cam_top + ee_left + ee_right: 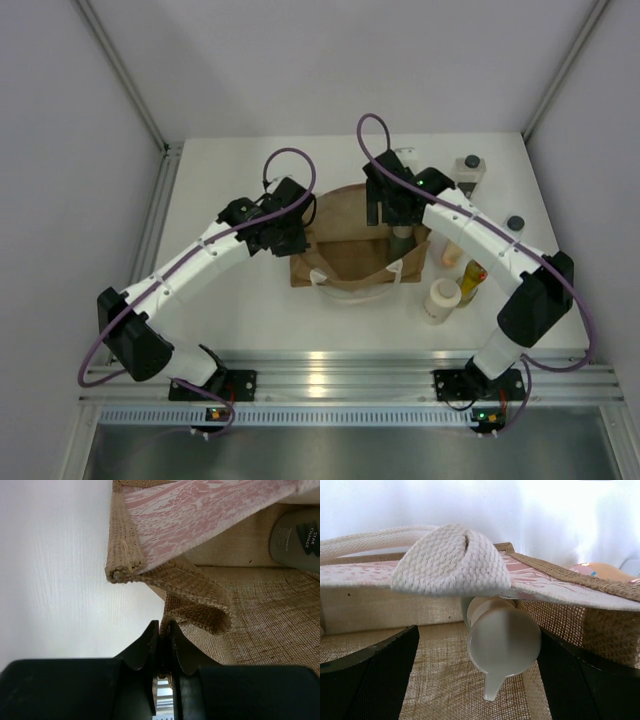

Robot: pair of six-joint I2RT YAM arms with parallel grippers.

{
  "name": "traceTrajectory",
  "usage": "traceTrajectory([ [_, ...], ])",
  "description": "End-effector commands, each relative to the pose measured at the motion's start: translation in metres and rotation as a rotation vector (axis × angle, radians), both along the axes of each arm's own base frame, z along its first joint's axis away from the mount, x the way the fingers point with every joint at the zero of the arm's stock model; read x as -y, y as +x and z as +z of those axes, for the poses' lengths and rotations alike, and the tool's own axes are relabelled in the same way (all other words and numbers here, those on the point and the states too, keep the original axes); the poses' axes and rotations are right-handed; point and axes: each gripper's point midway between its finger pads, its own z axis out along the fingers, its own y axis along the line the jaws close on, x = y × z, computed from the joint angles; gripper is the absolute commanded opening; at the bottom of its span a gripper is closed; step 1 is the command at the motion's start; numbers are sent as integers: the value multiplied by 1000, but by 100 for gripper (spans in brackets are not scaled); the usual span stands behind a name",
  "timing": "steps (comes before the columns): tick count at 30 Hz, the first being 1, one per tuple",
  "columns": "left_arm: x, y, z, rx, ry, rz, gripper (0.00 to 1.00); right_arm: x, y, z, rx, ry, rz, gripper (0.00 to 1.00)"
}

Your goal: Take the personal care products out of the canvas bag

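The tan canvas bag stands on the white table with its mouth facing up and its white handles in front. My left gripper is shut on the bag's left burlap edge, and its jaws pinch the fabric. My right gripper is open inside the bag mouth. Its fingers stand either side of the grey pump bottle's head, apart from it. The bottle's body shows inside the bag. An orange bottle, a yellow bottle and a cream cylinder stand right of the bag.
A clear square bottle with a dark cap stands at the back right. A dark-capped item sits beside my right arm. A white handle loop hangs just above the pump head. Grey walls enclose the table.
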Motion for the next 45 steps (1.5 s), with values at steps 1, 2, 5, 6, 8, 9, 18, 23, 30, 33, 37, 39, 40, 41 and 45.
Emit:
traceTrajectory([
  [1,0,-1,5,23,-20,-4,0,7,19,20,79,-6,-41,91],
  [2,0,-1,4,20,-17,-8,0,7,21,21,82,-4,-44,89],
  [5,0,-2,4,21,-17,-15,0,5,22,25,94,7,-44,78],
  [6,-1,-2,5,27,-17,-12,0,5,22,25,96,10,-45,75],
  [8,-3,-3,6,27,-16,-11,0,6,22,24,96,9,-46,71],
  [9,-3,-3,5,28,-15,-11,0,6,22,22,95,7,-47,70],
  [18,-5,-5,7,31,-21,-7,0,7,14,5,66,48,-45,45],
  [23,-6,-5,11,44,-28,0,0,-6,16,15,95,123,13,0],
  [30,-6,-5,15,51,-41,10,0,-37,14,72,235,240,181,0],
  [33,-5,-4,16,54,-43,12,0,-47,9,88,274,225,257,0],
  [37,-6,-3,18,62,-41,11,0,-61,1,103,292,248,323,0],
  [39,-7,-2,19,68,-40,14,0,-67,-2,113,307,264,352,0],
  [40,-7,-2,20,70,-39,16,0,-71,-5,117,314,272,367,0],
  [41,-7,-2,19,69,-38,16,0,-77,-9,120,316,279,391,0],
  [45,-6,-2,19,67,-41,17,0,-91,-18,145,339,270,461,0],
])
